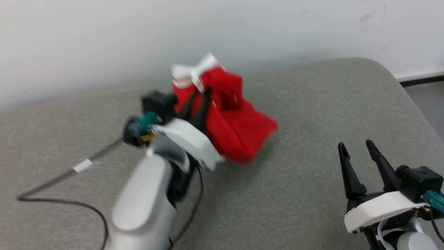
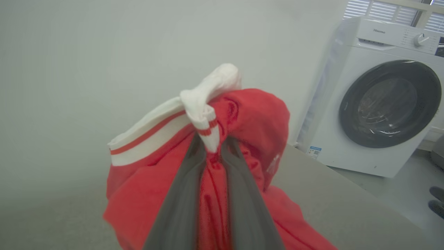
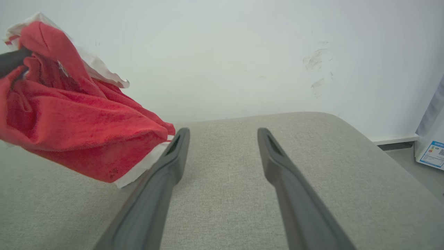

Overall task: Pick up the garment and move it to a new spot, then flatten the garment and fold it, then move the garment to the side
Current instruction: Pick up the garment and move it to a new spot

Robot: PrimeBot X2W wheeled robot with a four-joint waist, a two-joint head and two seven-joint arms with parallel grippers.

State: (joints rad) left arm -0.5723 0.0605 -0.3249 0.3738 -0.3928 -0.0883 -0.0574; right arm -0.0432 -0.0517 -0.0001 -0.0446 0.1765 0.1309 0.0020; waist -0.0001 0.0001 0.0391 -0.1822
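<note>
The garment is a bunched red shirt with white striped trim, hanging lifted above the grey cushioned table. My left gripper is shut on the garment near its top. In the left wrist view my two fingers pinch a white striped fold of the garment. My right gripper stands open at the lower right, apart from the cloth, nothing between its fingers. In the right wrist view the garment hangs at the left, above the surface, left of my open right gripper. The lettering is only partly hidden in the folds.
A black cable with a white tag trails over the table at the left. A white wall stands close behind the table. A white washing machine stands on the floor beyond the table's right end.
</note>
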